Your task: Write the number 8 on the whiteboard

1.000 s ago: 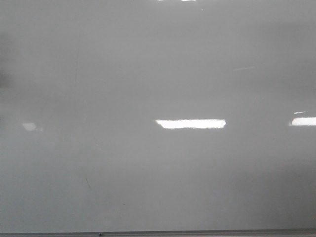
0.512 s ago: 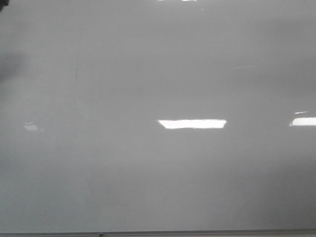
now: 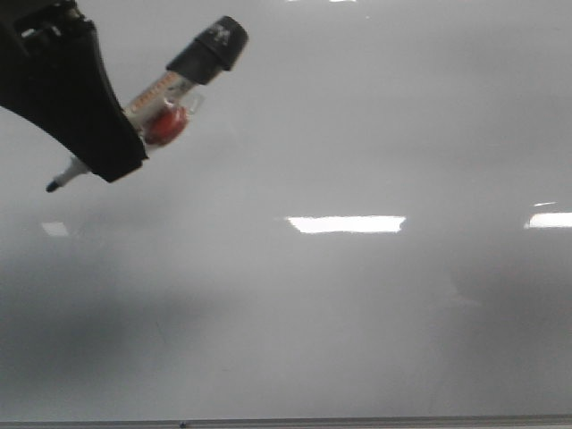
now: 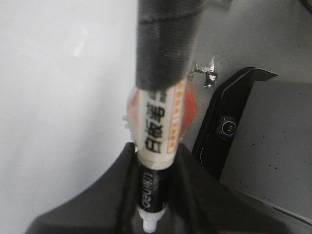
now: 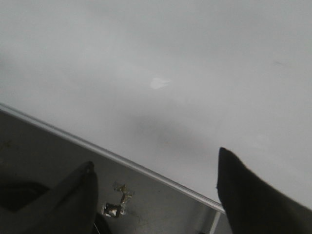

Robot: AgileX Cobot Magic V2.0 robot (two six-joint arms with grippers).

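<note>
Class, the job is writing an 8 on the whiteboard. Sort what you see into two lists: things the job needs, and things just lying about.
Needed:
- whiteboard, no 8 on it yet
- marker
- left claw, gripping the marker
- right claw, open and holding nothing

Lying about:
- small metal fitting off the board's edge

Probably a robot lab: a glossy whiteboard (image 3: 357, 295) mirrors strip ceiling lights (image 3: 345, 224), little else visible.

Print on the marker only

We see Chinese characters on the pale label of the marker (image 4: 158, 131) and white lettering on its black end, both too blurred to read.
</note>
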